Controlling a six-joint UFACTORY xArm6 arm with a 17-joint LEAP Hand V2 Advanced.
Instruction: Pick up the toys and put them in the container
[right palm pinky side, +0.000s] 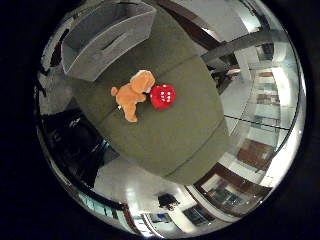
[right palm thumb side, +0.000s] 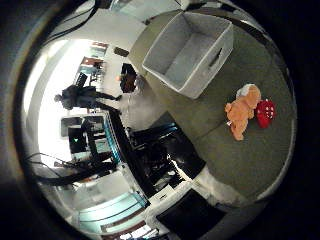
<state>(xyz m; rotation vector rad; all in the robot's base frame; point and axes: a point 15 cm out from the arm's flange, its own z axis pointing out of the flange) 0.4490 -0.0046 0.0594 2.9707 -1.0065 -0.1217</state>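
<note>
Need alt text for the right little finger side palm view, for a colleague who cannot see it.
An orange plush dog and a red toy with white dots lie touching each other on a dark green padded surface. A grey fabric container stands apart from them on the same surface, empty as far as its inside shows.

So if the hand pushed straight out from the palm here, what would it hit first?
Probably the orange plush dog or the red plush die touching it, on the green cushion. They sit near mid-view, though depth is unclear. The grey container lies off to one side.
</note>
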